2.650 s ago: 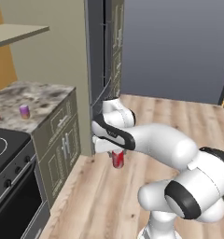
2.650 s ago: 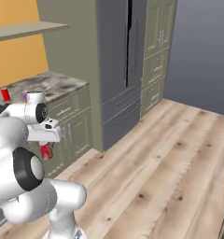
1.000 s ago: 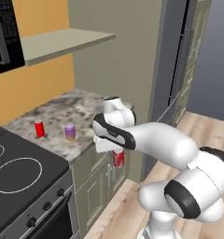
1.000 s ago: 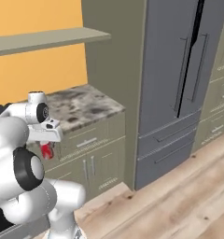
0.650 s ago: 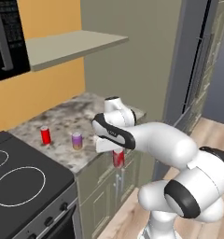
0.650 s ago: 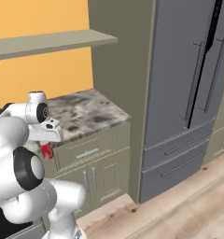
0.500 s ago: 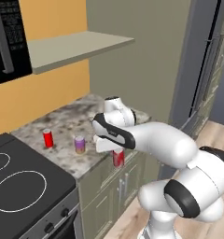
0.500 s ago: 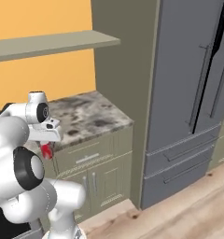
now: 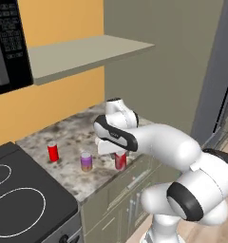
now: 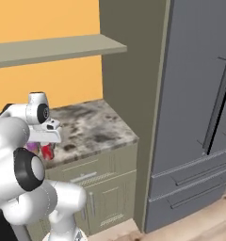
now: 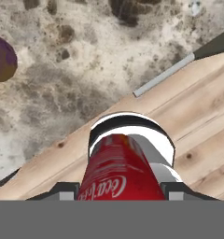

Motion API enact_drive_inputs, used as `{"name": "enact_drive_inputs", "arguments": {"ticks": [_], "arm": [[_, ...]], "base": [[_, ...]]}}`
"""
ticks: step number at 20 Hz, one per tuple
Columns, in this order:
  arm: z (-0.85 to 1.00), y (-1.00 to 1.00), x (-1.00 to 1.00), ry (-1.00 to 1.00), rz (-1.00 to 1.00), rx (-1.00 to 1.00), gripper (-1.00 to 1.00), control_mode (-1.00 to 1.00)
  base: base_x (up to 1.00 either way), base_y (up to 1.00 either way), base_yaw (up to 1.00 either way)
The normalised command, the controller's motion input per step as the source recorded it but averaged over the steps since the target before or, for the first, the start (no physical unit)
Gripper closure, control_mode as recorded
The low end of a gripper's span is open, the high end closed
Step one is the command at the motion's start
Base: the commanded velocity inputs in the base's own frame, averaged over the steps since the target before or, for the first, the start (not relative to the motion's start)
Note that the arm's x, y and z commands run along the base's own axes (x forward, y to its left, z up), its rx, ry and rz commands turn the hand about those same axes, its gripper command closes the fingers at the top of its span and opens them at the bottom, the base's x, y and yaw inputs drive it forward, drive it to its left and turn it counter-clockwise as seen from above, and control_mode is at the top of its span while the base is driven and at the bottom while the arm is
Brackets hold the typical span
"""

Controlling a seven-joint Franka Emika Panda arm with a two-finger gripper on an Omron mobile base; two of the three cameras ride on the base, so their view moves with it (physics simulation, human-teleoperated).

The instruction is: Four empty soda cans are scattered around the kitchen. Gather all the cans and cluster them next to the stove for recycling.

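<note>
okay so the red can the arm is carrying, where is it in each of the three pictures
Left base view: the held red can hangs under the gripper at picture centre, at the counter's front edge.
Right base view: it peeks out at the left edge, beside the white arm.
Hand view: it fills the bottom centre, between the jaws.
Shared landmark: the purple can, left of it in the left base view, upper left in the hand view.

Orange wall [image 9: 63, 21], grey-beige shelf [image 9: 82, 54], mottled stone counter [image 10: 93, 127], grey-green cabinets [image 10: 100, 188], tall grey fridge [image 10: 199, 94]

Arm bent forward, tool [image 9: 119, 156] pointing down, clamped on red can [image 9: 120, 160].
</note>
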Motion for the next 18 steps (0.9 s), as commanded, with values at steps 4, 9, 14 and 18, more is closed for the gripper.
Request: {"name": "enact_drive_inputs", "arguments": {"ticks": [4,9,14,18], "arm": [[0.00,0.00,0.00,0.00,0.00,0.00,1.00,1.00],[0.00,0.00,0.00,0.00,0.00,0.00,1.00,1.00],[0.00,0.00,0.00,0.00,0.00,0.00,1.00,1.00],[0.00,0.00,0.00,0.00,0.00,0.00,1.00,1.00]], "base": [[0.60,0.00,0.22],[0.62,-0.01,0.17],[0.44,-0.03,0.09],[0.08,0.00,0.01]]}}
